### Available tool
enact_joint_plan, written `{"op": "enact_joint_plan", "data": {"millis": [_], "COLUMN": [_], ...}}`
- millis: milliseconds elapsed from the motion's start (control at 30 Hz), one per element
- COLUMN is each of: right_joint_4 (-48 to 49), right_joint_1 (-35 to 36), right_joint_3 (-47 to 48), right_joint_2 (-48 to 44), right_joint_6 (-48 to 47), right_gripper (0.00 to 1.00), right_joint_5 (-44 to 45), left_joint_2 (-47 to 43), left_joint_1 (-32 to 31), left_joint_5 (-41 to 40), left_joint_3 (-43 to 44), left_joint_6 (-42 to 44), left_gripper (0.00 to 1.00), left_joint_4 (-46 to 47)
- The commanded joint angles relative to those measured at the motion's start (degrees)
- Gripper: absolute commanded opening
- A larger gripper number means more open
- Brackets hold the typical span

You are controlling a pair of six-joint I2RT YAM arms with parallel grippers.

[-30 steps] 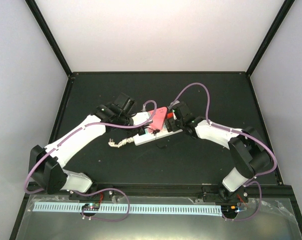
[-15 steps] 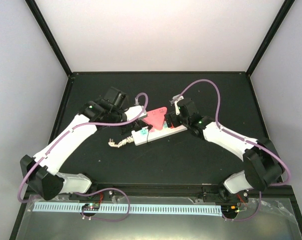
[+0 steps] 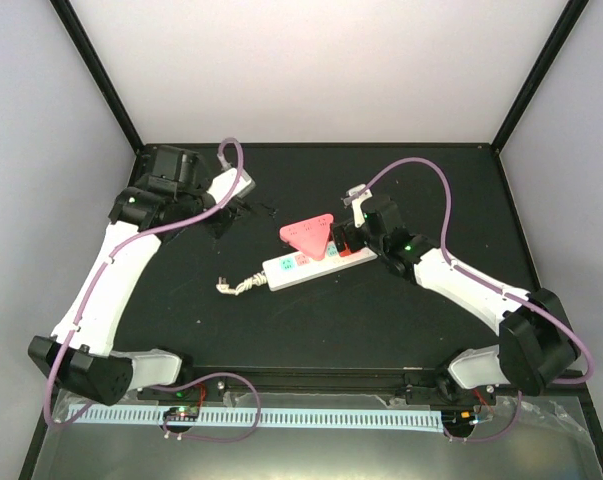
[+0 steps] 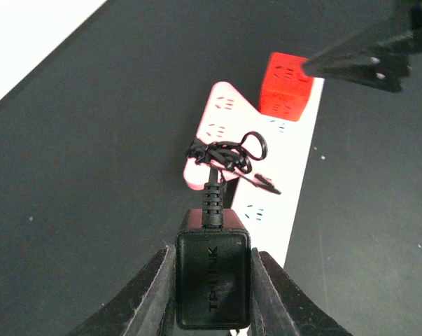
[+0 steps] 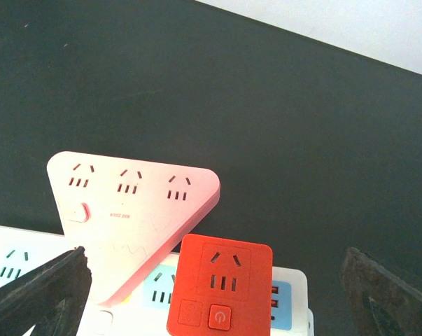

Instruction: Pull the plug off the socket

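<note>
The left arm is swinging clear! A moment ago its tip was right at the socket [image 3: 301, 266]; now it is pulling away to the far left of it, and the plug [image 4: 212, 287] is coming along, free of the outlets. The socket itself is staying put as it goes.

The left gripper [image 4: 211, 255] is pinching the plug hard, one finger pressing on each flank of the black block, with the ribbed neck pointing back toward the socket. A tangled black cord [image 4: 224, 154] is dangling off that neck, hanging over the socket's middle in the left wrist view.

The socket is lying flat mid-table [image 3: 381, 320], faces turned up. It is showing as a long white bar with pale green and blue outlet faces. Its long axis is running from near-left up to far-right. The frayed white stub [image 3: 231, 287] is trailing off the near-left end, pointing left.

A pink adapter [image 3: 309, 232], triangular with three outlets along one edge, is sitting on the socket's far side and overhanging it. A red cube [image 5: 221, 294] is sitting just beside it on the socket's right end.

The right gripper [image 3: 344, 240] is hovering at that right end with its fingers spread wide, straddling the cube and gripping nothing; whether they are touching the socket, I cannot tell.
</note>
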Motion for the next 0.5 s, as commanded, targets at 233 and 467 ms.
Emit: {"op": "enact_joint_plan", "data": {"millis": [233,467], "right_joint_4": [0.76,0.45], "right_joint_1": [-0.07,-0.08], "right_joint_3": [0.21,0.59], "right_joint_2": [-0.87,0.48], "right_joint_6": [-1.72,-2.02], "right_gripper": [1.00,1.00], "right_joint_5": [1.19,1.20], "left_joint_2": [8.31,16.62], "left_joint_1": [16.10,20.79], "left_joint_5": [6.62,9.65], "left_joint_3": [3.99,4.24], "left_joint_6": [-8.40,-8.51], "left_gripper": [0.12,0.13], "left_joint_4": [7.37,12.70]}}
